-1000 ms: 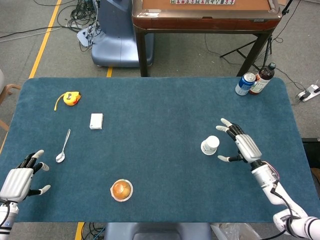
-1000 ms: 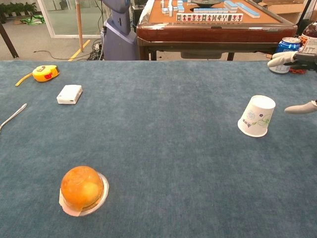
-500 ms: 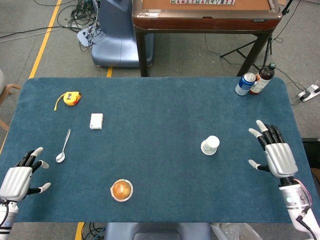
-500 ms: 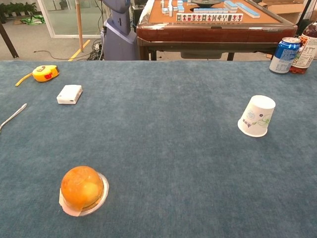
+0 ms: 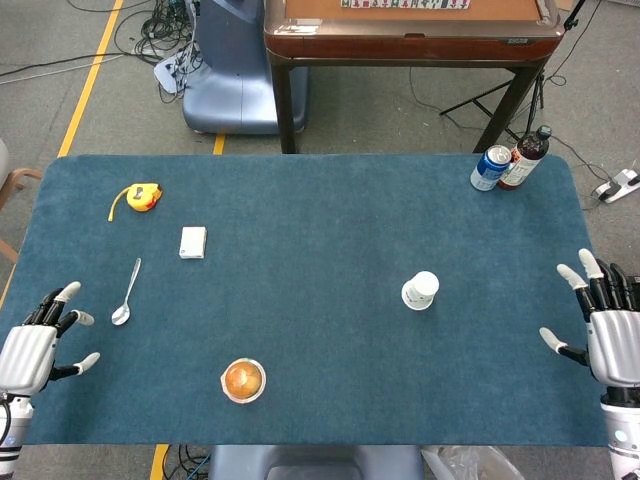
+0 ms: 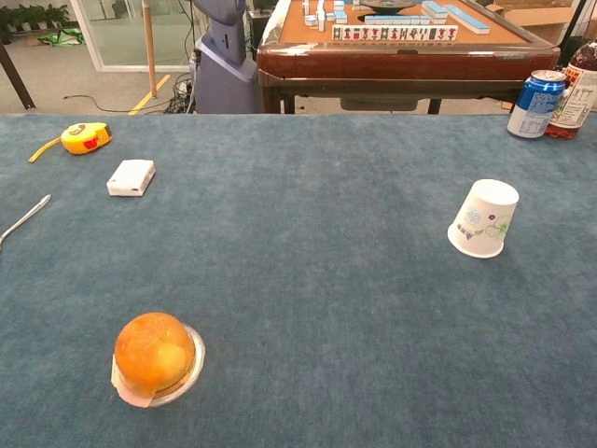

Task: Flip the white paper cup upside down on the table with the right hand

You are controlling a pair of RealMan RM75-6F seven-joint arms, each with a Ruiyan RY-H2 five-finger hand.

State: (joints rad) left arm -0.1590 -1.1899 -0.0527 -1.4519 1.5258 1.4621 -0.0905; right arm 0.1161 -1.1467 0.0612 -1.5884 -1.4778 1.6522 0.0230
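I see the white paper cup (image 6: 484,218) mouth-down on the blue table (image 5: 320,200), right of centre, leaning slightly, with a floral print on its side but no writing I can read. My right hand (image 5: 609,330) hovers at the table's right edge, well apart from the cup, fingers spread and holding nothing. My left hand (image 5: 35,345) sits at the near left corner, fingers also apart and empty. At the far right corner a blue drink can (image 6: 532,91) stands just beside a dark bottle (image 6: 574,77); their labels are too small for me to read. On the left lie a yellow tape measure (image 5: 143,197), a small white box (image 5: 193,242) and a spoon (image 5: 126,293). Near centre-left sits an orange fruit in a cup (image 6: 155,358). Beyond the table stands a wooden mahjong table (image 6: 396,42).
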